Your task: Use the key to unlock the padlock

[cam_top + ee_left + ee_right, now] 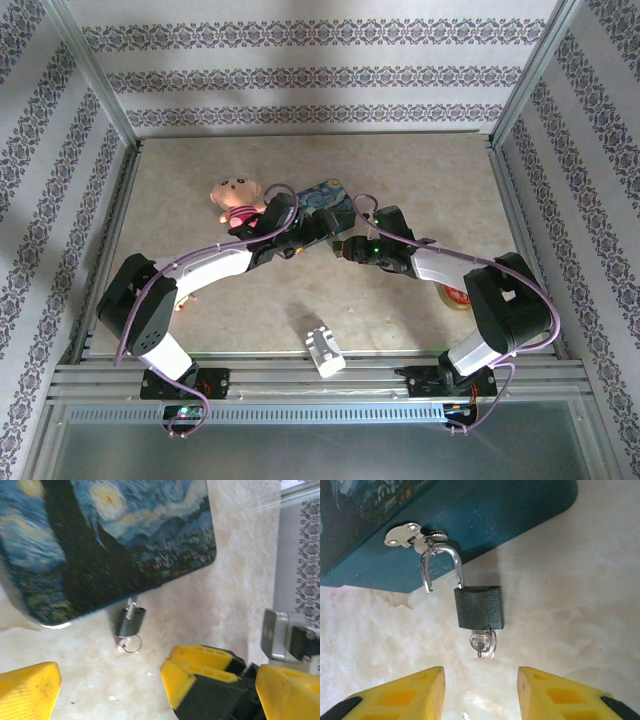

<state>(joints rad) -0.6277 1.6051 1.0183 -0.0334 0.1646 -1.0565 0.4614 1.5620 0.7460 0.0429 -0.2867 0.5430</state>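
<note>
Yellow pads of my right gripper (480, 680) stood spread, pinching nothing. Straight ahead, just beyond, the key (482, 644) sat in the padlock (479, 607), whose body ran away from me to its freed shackle (442, 555), hooked on the blue tin (520, 515). My left gripper (150, 680), also wide, hung farther back.

This is a staged robotics lab cell rather than a lived-in room. A beige marbled bench (420, 180) is boxed in by aluminium frame posts (96, 75), with panels of striped floral wallpaper (320, 80) at nine, twelve and three o'clock. Slotted aluminium rails (320, 385) run along the six o'clock edge. The left arm (215, 270) and right arm (440, 265) are bolted there and trail purple cables. Test props lie about: a pink plush toy (237, 203) and a blue painted tin (325, 192) near the centre, and a white plastic block (323, 350) toward six o'clock.
</note>
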